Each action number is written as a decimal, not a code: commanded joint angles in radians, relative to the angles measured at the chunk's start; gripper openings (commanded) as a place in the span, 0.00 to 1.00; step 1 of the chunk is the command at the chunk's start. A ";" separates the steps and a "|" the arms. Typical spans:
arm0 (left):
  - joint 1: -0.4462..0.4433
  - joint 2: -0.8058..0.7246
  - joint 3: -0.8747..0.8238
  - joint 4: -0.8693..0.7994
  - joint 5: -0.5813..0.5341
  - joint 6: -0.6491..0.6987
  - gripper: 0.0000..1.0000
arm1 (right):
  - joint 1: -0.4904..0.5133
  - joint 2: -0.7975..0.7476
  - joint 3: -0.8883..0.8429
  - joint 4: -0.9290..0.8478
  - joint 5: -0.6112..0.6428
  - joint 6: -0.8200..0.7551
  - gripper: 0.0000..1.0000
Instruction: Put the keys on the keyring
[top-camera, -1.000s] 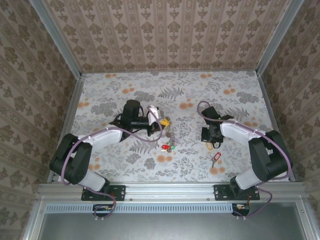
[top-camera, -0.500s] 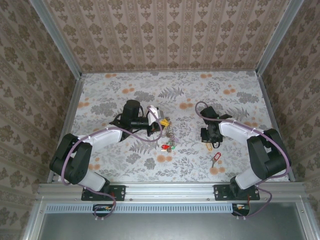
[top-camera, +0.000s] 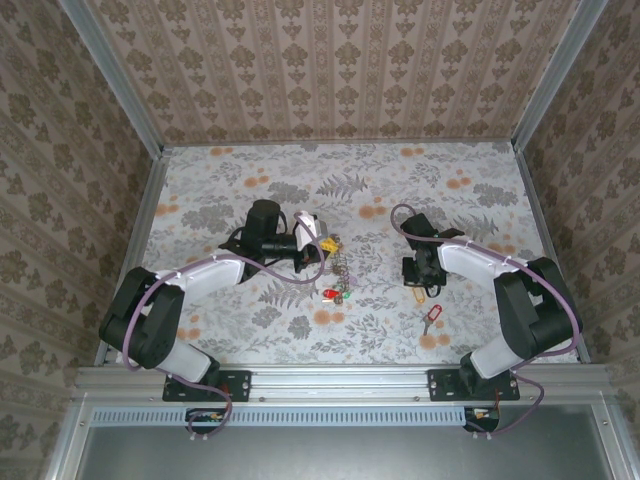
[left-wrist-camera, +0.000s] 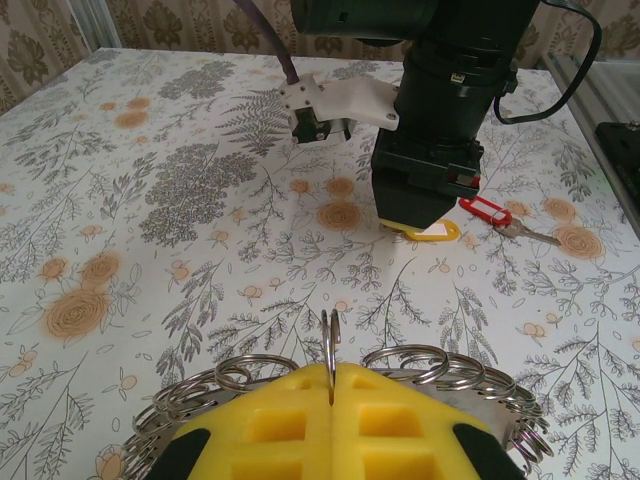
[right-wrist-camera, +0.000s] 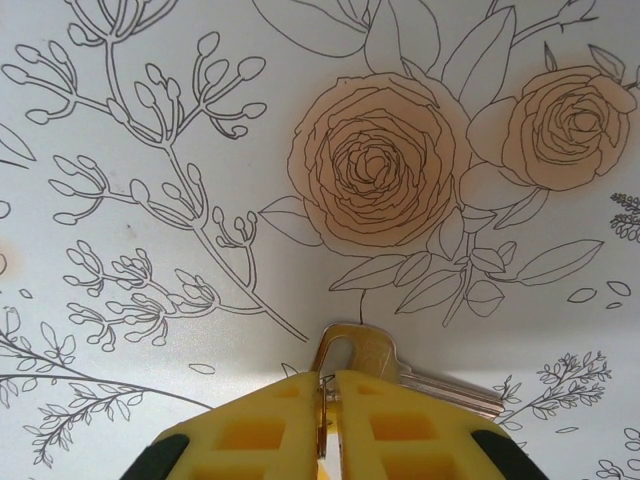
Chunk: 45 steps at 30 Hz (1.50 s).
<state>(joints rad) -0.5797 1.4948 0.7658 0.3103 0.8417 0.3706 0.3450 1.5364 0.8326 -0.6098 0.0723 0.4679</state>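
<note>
Left wrist view: left claw (left-wrist-camera: 330, 385) squeezed tight, pinching one loop of keyring (left-wrist-camera: 495, 388). Loop stands upright. Rest of chain hangs by pads. Right claw (left-wrist-camera: 418, 212) points down at yellow-tag key (left-wrist-camera: 432, 233). Red-tag key (left-wrist-camera: 485, 210) just beside. Right wrist view: pads nearly together, around yellow-tag key's thin ring.

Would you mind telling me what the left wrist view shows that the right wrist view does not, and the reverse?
Left wrist view: the left gripper shut on a ring of the keyring, the right gripper over a yellow tag, and a red-tagged key beside it. Right wrist view: a metal key just beyond that gripper's fingertips. Both: the floral table and a shut gripper in the foreground.
</note>
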 joint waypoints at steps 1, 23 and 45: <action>0.006 -0.022 0.016 -0.002 0.039 0.020 0.00 | 0.003 -0.026 0.017 -0.040 0.010 0.006 0.15; 0.006 -0.018 0.021 -0.007 0.044 0.022 0.00 | 0.001 -0.016 0.022 -0.030 -0.072 0.006 0.18; 0.004 -0.019 0.021 -0.012 0.047 0.024 0.00 | -0.057 -0.005 -0.019 0.067 -0.307 0.042 0.37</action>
<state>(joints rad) -0.5797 1.4948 0.7662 0.2913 0.8494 0.3710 0.2909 1.5185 0.8227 -0.5564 -0.1593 0.5011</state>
